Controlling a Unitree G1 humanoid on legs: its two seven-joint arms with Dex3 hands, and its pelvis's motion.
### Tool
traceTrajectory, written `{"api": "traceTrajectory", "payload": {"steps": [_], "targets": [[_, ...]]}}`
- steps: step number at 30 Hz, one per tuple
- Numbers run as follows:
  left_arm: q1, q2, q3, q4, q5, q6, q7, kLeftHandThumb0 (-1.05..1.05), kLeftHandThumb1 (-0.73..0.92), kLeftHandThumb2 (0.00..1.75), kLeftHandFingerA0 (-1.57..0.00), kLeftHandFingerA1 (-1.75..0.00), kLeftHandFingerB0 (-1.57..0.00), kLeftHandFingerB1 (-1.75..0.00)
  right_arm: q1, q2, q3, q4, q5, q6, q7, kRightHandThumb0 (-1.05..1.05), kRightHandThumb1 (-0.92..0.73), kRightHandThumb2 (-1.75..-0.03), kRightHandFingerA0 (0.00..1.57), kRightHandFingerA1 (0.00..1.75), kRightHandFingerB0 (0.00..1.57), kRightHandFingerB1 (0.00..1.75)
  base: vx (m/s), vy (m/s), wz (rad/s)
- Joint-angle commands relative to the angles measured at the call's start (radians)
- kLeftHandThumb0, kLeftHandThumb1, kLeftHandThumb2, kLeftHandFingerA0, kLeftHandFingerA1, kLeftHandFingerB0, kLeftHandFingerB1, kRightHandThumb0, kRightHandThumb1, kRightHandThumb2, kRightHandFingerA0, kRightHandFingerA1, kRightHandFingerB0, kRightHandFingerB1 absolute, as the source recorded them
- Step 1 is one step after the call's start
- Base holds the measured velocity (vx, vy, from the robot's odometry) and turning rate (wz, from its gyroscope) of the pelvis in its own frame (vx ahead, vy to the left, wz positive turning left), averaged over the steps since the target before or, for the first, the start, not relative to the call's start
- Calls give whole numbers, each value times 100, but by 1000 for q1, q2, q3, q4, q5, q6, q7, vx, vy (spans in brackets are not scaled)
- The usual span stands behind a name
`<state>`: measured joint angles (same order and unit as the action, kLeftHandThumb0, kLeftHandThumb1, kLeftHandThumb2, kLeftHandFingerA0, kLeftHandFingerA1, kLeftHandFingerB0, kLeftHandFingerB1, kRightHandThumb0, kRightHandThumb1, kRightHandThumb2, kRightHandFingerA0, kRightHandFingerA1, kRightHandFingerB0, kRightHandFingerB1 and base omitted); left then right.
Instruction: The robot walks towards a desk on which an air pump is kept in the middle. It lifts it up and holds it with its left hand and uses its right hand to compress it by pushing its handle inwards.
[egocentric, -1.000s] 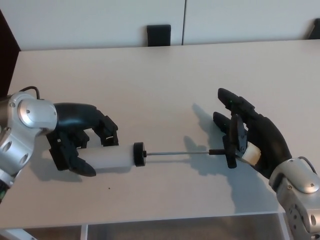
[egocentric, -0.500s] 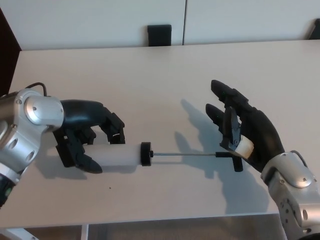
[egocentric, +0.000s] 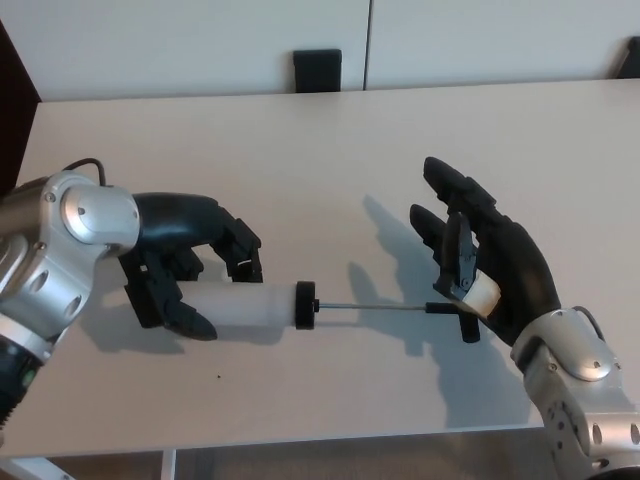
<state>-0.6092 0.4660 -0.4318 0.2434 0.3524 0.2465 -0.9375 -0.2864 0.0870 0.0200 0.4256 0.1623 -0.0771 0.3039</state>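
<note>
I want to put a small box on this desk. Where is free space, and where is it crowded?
Free: the wide strip of desk behind both hands, up to the far edge, and the near strip in front of the air pump. Crowded: the middle band, where the left hand, pump and right hand line up.

Counting now: showing one white-barrelled air pump with a thin metal rod and black T-handle (egocentric: 300, 305), one pale beige desk (egocentric: 320, 150), two black robot hands (left hand (egocentric: 185, 265), right hand (egocentric: 490, 265)), and two small black blocks at the desk's far edge, one (egocentric: 317, 70) near the middle, one (egocentric: 628, 57) at far right.
</note>
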Motion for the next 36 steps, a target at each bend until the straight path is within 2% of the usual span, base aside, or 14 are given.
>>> {"api": "traceTrajectory", "payload": {"steps": [1,11,12,13,15,16,19,20,24,25,29,30,34,36], "targets": [[-21,-33,-2,5,-13,-9,20,-18,69,89,-92,-142,-78,-126,0,54,-20,5,21,-45,-46,-85,-85,-113,5,25,5,16,0,0,0],[-36,-80,-3,3,-4,24,57,-16,69,86,-92,-140,-78,-123,-14,133,-77,8,47,-92,-107,-82,-86,-115,6,29,6,19,0,0,0],[-41,-92,-10,11,5,24,70,-15,69,86,-96,-136,-78,-125,-18,142,-82,5,44,-97,-120,-78,-86,-116,5,30,5,21,0,0,0],[-48,-108,-23,19,21,29,85,-15,73,79,-94,-118,-73,-120,-22,154,-90,3,42,-107,-137,-78,-85,-115,6,32,5,23,0,0,0],[-51,-113,-28,20,27,34,89,-15,73,79,-94,-118,-73,-120,-23,158,-93,3,42,-113,-142,-78,-85,-115,6,32,5,23,0,0,0],[-56,-124,-38,20,37,49,92,-16,77,71,-98,-99,-73,-103,-25,165,-96,4,36,-123,-157,-78,-85,-115,7,34,6,25,0,0,0],[-61,-136,-49,21,46,66,97,-16,77,71,-98,-99,-73,-103,-26,171,-97,5,29,-133,-174,-78,-85,-115,7,34,6,25,0,0,0],[-66,-151,-55,25,51,82,102,-18,80,64,-105,-101,-76,-59,-28,174,-96,6,22,-140,-192,-78,-85,-114,7,35,6,25,0,0,0],[-77,-181,-65,41,59,118,117,-19,78,63,-103,-102,-77,-58,-28,170,-91,11,2,-160,-229,-78,-85,-114,7,37,8,27,0,0,0],[-81,-187,-69,49,65,115,124,-21,77,62,-98,-96,-70,-53,-30,168,-93,20,0,-167,-236,-79,-84,-113,8,37,8,28,0,0,0],[-93,-209,-79,76,74,113,148,-24,75,62,-105,-100,-66,-47,-37,163,-98,40,-11,-188,-265,-76,-85,-114,7,39,9,31,0,0,0],[-98,-217,-83,87,77,114,155,-21,76,61,-102,-95,-75,-56,-38,163,-100,44,-15,-196,-279,-68,-81,-113,7,45,4,36,0,0,0],[-108,-233,-94,114,90,96,176,-24,78,62,-104,-100,-72,-57,-41,168,-109,53,-19,-211,-312,-69,-81,-113,8,44,3,36,0,0,0],[-116,-235,-110,123,108,81,184,-27,77,62,-109,-101,-79,-68,-46,171,-120,68,-11,-223,-325,-76,-82,-112,13,46,4,36,0,0,0]]}}
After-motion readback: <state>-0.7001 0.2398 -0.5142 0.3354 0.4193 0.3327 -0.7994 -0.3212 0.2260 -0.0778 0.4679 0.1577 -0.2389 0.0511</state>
